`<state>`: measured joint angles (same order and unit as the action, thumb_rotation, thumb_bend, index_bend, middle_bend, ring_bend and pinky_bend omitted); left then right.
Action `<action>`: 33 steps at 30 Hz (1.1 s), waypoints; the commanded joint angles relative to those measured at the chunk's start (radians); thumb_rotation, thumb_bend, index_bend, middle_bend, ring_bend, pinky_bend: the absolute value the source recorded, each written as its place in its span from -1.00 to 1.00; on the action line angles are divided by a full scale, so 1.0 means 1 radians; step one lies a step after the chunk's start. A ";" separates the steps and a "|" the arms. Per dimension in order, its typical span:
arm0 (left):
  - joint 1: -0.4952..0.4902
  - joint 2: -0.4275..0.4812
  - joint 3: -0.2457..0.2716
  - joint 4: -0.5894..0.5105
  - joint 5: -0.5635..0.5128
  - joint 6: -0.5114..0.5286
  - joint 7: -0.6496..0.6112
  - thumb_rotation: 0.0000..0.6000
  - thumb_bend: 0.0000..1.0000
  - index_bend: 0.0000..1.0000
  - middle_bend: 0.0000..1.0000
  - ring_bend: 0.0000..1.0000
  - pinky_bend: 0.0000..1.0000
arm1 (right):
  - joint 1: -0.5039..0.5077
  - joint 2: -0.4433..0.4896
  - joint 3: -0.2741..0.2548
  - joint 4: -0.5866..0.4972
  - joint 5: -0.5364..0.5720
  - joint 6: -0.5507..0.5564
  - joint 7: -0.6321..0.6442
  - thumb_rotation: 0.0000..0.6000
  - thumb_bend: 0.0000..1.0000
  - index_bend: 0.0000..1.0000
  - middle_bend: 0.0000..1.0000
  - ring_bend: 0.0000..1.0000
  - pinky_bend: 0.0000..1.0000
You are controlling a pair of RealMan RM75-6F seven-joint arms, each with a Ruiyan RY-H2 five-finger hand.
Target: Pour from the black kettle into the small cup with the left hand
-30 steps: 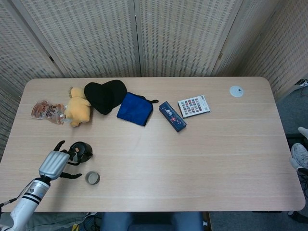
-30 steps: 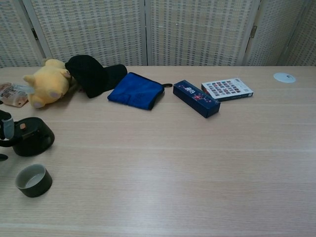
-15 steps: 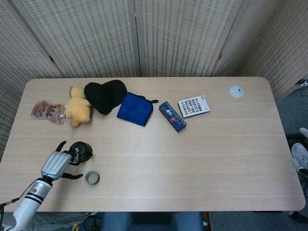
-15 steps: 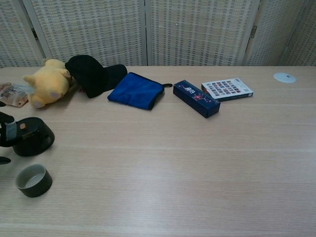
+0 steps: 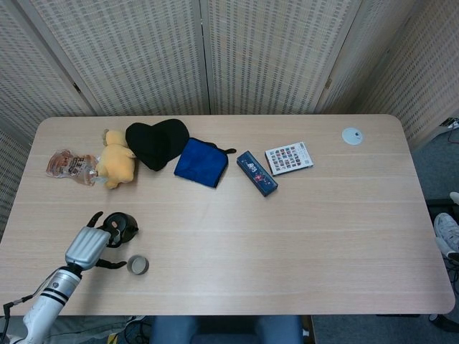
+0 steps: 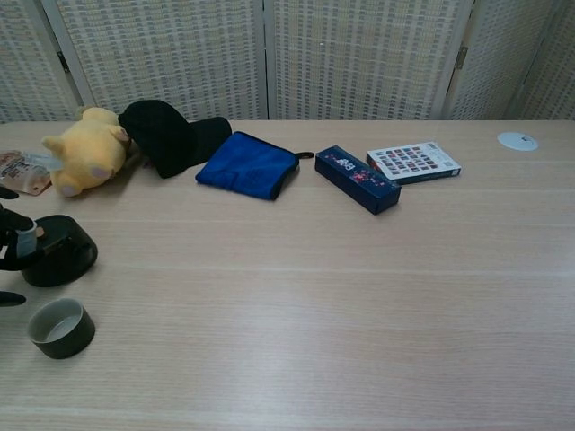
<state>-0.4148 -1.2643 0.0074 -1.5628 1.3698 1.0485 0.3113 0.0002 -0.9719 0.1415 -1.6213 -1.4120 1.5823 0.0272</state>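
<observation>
Near the front left corner of the pale wooden surface, the squat black kettle stands upright, with the small dark round cup just beside it toward the robot, the two apart and the cup upright. From the chest view the cup looks empty, though its inside is only partly visible. The left hand, silver-backed with dark fingers, sits against the kettle's left side with its fingers spread around the handle area; whether it actually grips the handle or only touches it, I cannot tell, since the chest view shows just the fingertips at the picture's edge. The right hand is not in view.

By my judgement the task is at its start: the kettle rests on the surface, neither lifted nor tilted, and nothing has been poured. Securing the grasp, raising the kettle, bringing its spout over the cup and tipping all remain.
</observation>
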 commanded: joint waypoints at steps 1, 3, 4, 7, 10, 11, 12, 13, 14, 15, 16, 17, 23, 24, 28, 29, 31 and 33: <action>-0.001 -0.001 0.002 -0.001 -0.003 -0.002 0.004 0.16 -0.78 -0.03 -0.01 -0.09 -1.00 | -0.001 -0.001 0.000 0.002 0.001 0.000 0.001 1.00 -0.74 -0.57 -0.51 -0.76 -1.00; -0.001 -0.002 0.005 -0.001 -0.005 -0.004 0.009 0.16 -0.78 -0.02 0.00 -0.08 -1.00 | -0.002 -0.001 -0.001 0.002 0.001 0.000 0.001 1.00 -0.74 -0.57 -0.51 -0.76 -1.00; -0.001 -0.002 0.006 -0.001 -0.007 -0.005 0.011 0.16 -0.78 -0.01 0.00 -0.07 -1.00 | -0.002 -0.001 -0.001 0.002 0.001 0.000 0.002 1.00 -0.74 -0.57 -0.51 -0.76 -1.00; -0.001 -0.003 0.010 0.000 -0.010 -0.007 0.014 0.16 -0.78 0.00 0.02 -0.06 -1.00 | -0.003 -0.001 -0.001 0.003 0.001 0.000 0.002 1.00 -0.74 -0.57 -0.51 -0.76 -1.00; 0.000 -0.004 0.012 0.003 -0.014 -0.008 0.014 0.16 -0.78 0.02 0.04 -0.05 -1.00 | -0.004 -0.002 -0.002 0.003 0.003 -0.001 0.002 1.00 -0.74 -0.57 -0.51 -0.76 -1.00; 0.000 -0.004 0.012 0.004 -0.015 -0.008 0.014 0.16 -0.78 0.02 0.05 -0.05 -1.00 | -0.004 -0.002 -0.002 0.003 0.003 -0.001 0.002 1.00 -0.74 -0.57 -0.51 -0.76 -1.00; 0.000 -0.004 0.013 0.004 -0.016 -0.009 0.014 0.16 -0.78 0.03 0.06 -0.04 -1.00 | -0.004 -0.003 -0.002 0.004 0.003 -0.001 0.002 1.00 -0.74 -0.57 -0.51 -0.76 -1.00; -0.001 -0.004 0.013 0.005 -0.018 -0.011 0.014 0.16 -0.78 0.04 0.07 -0.03 -1.00 | -0.005 -0.003 -0.002 0.003 0.003 -0.001 0.002 1.00 -0.74 -0.57 -0.51 -0.76 -1.00; -0.001 -0.004 0.013 0.006 -0.019 -0.012 0.013 0.16 -0.78 0.05 0.08 -0.02 -1.00 | -0.005 -0.004 -0.002 0.004 0.003 0.000 0.002 1.00 -0.74 -0.57 -0.51 -0.76 -1.00; -0.002 -0.004 0.014 0.007 -0.021 -0.014 0.013 0.16 -0.78 0.06 0.09 -0.02 -1.00 | -0.005 -0.004 -0.002 0.004 0.004 0.000 0.001 1.00 -0.74 -0.57 -0.51 -0.76 -1.00; -0.002 -0.004 0.014 0.007 -0.022 -0.017 0.011 0.16 -0.78 0.07 0.10 -0.01 -1.00 | -0.006 -0.005 -0.002 0.004 0.004 0.000 0.001 1.00 -0.74 -0.57 -0.51 -0.76 -1.00; -0.003 -0.004 0.015 0.009 -0.024 -0.020 0.009 0.16 -0.78 0.07 0.10 -0.01 -1.00 | -0.006 -0.005 -0.002 0.003 0.004 0.000 0.001 1.00 -0.74 -0.57 -0.51 -0.76 -1.00; -0.006 -0.008 0.021 0.017 -0.032 -0.034 0.003 0.16 -0.78 0.08 0.11 0.00 -1.00 | -0.007 -0.006 -0.001 0.001 0.007 0.000 -0.003 1.00 -0.74 -0.57 -0.51 -0.76 -1.00; -0.006 -0.008 0.022 0.018 -0.033 -0.036 0.003 0.16 -0.78 0.08 0.11 0.00 -1.00 | -0.007 -0.006 -0.001 0.000 0.007 0.000 -0.004 1.00 -0.74 -0.57 -0.51 -0.76 -1.00; -0.006 -0.009 0.024 0.019 -0.033 -0.037 -0.001 0.16 -0.78 0.10 0.13 0.01 -1.00 | -0.008 -0.006 -0.001 -0.002 0.008 0.000 -0.008 1.00 -0.74 -0.57 -0.51 -0.76 -1.00; -0.007 -0.009 0.024 0.019 -0.033 -0.038 -0.002 0.17 -0.78 0.11 0.14 0.02 -1.00 | -0.008 -0.006 -0.001 -0.002 0.009 -0.001 -0.008 1.00 -0.74 -0.57 -0.51 -0.76 -1.00; -0.007 -0.008 0.026 0.018 -0.034 -0.043 -0.010 0.17 -0.78 0.13 0.16 0.04 -1.00 | -0.008 -0.007 -0.001 -0.002 0.011 -0.001 -0.009 1.00 -0.74 -0.57 -0.51 -0.76 -1.00; -0.009 -0.007 0.027 0.019 -0.038 -0.052 -0.018 0.16 -0.78 0.14 0.18 0.05 -1.00 | -0.008 -0.008 0.000 -0.001 0.013 -0.003 -0.011 1.00 -0.74 -0.57 -0.51 -0.76 -1.00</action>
<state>-0.4233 -1.2719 0.0339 -1.5440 1.3336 0.9987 0.2953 -0.0078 -0.9796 0.1414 -1.6228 -1.3989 1.5796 0.0162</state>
